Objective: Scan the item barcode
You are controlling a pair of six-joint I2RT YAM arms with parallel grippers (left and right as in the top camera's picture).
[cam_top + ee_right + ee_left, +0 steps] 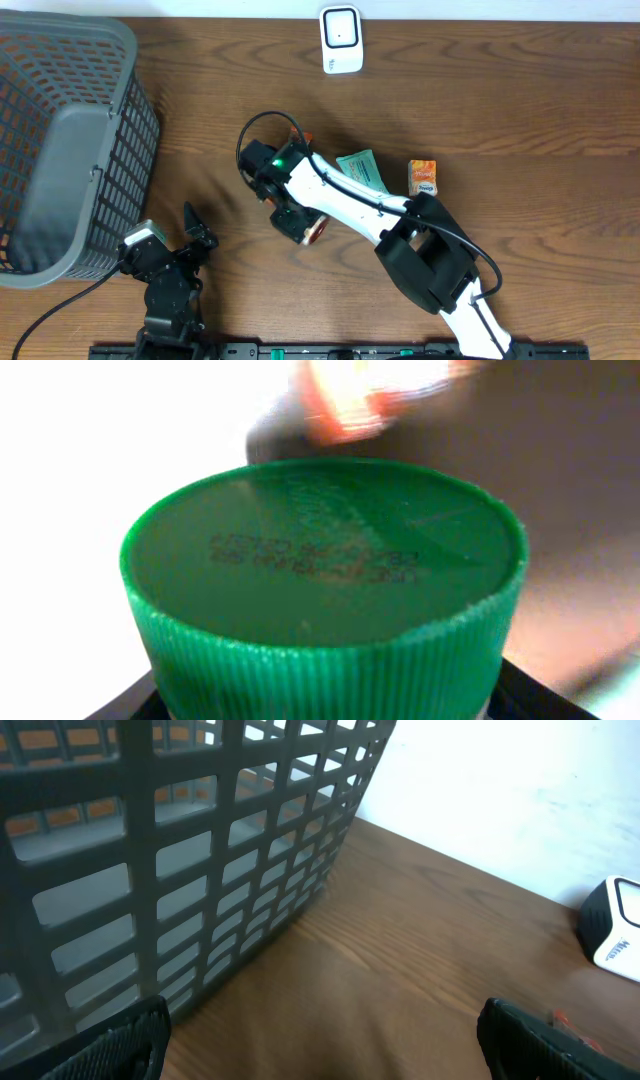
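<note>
- I had two claws over the one wooden table (520,90).
- My right claw (300,224) was reached out to the middle of the table and closed on one green-capped item (320,560). A dark finger pressed each side of its ribbed cap.
- That cap filled my right wrist view, with two lines of printed code on its flat top, too blurred to read.
- From overhead only a sliver of orange-brown showed at that claw's right side. I could not tell the item's body shape.
- My left claw (198,230) sat near and left, fingers spread wide, nothing between them.
- One grey mesh basket (60,150) stood at the far left, just beyond my left claw.
- One white scanner (341,38) stood at the far edge, well apart from the held item.
- One teal packet (362,168) lay partly under my right arm. One small orange carton (422,177) lay just right of it.
</note>
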